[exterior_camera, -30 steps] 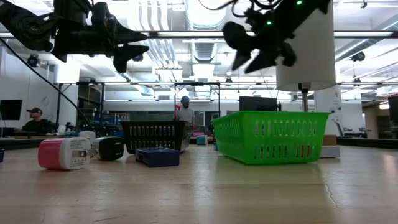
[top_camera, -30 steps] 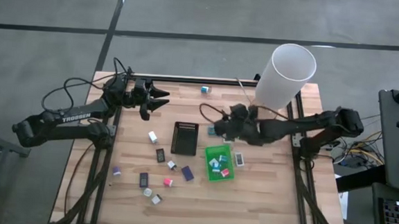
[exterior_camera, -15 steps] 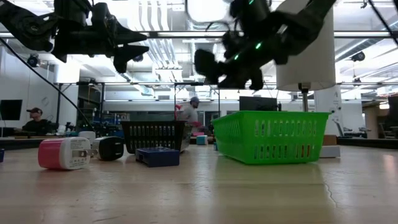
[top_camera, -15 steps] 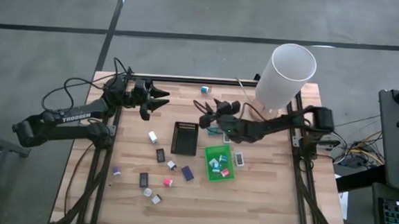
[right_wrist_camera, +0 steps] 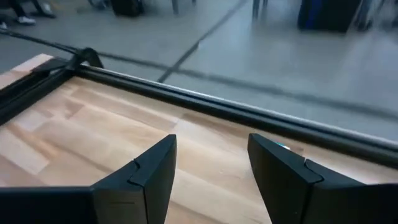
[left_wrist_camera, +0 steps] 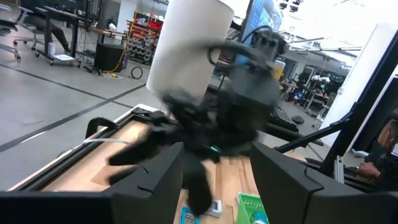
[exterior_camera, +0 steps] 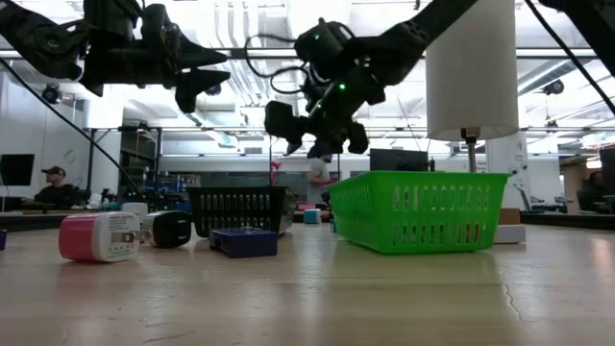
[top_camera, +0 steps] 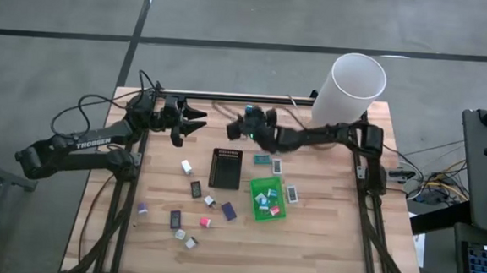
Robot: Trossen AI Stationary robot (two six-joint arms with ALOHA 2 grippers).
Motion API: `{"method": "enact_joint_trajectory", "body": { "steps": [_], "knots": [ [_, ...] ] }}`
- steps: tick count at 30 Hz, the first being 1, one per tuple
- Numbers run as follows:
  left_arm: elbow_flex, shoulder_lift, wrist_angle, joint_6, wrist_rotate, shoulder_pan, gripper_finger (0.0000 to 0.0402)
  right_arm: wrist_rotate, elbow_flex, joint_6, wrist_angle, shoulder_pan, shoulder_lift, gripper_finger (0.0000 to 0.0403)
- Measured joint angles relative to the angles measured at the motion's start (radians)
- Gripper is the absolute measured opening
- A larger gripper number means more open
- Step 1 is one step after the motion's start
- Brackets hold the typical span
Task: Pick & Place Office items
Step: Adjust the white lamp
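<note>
The office items lie scattered on the wooden table: a white block (top_camera: 187,166), a black one (top_camera: 196,189), a dark blue one (top_camera: 228,210), a pink one (top_camera: 205,222), a purple one (top_camera: 142,207) and a teal one (top_camera: 261,160). Several more sit in the green tray (top_camera: 255,186). A teal-and-white piece (top_camera: 251,111) lies near the far edge. My right gripper (top_camera: 234,131) hovers open, above the table beside that piece (right_wrist_camera: 211,142). My left gripper (top_camera: 202,121) waits open in the air at the far left (left_wrist_camera: 216,152).
The black ribbed tray (top_camera: 225,168) stands left of the green tray. A tall white cylinder (top_camera: 352,92) rises at the far right corner. A black rail (right_wrist_camera: 205,102) runs along the far edge. White packets (top_camera: 292,194) lie right of the green tray. People are in the room behind.
My right gripper has swung from above the green tray's far end toward the table's far edge and to the left, the arm stretching out toward my left gripper. No item has moved.
</note>
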Motion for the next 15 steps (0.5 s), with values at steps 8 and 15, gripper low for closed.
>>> {"method": "enact_joint_trajectory", "body": {
  "steps": [8,15],
  "knots": [
    [0.000,0.000,0.000,0.000,0.000,0.000,0.0191,-0.126,0.047,0.126,-0.064,-0.094,0.044,0.0198],
    [0.000,0.000,0.000,0.000,0.000,0.001,0.0191,-0.182,0.089,0.046,0.027,-0.107,0.128,0.0198]
  ]
}}
